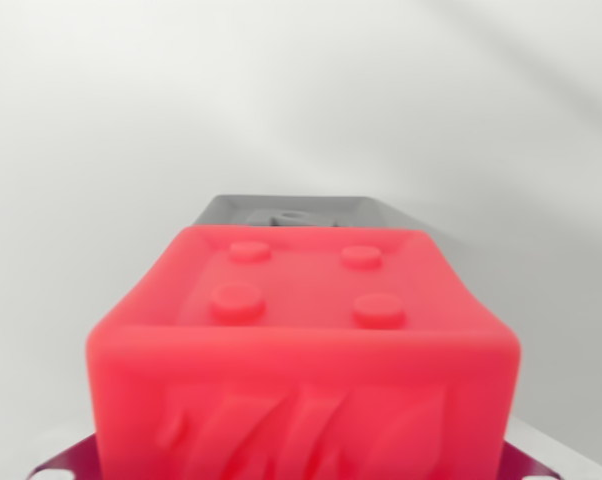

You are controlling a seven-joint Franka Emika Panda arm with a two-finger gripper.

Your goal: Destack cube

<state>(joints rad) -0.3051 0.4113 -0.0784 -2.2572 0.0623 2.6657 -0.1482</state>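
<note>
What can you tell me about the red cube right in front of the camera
The red cube fills the lower middle of the wrist view, blurred by closeness. It looks like glossy moulded plastic. Its top is recessed inside a raised rim and carries four round studs; the side facing the camera has a raised flame-like relief. It sits upright and square to the view. A grey block shows just behind its top edge; whether they touch cannot be told. Dark reddish-purple edges show at its lower corners. The gripper fingertips are visible.

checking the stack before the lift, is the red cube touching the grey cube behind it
Cannot tell. In the wrist view the red cube overlaps the lower edge of the grey cube, hiding where they would meet, so neither contact nor a gap shows.
</note>
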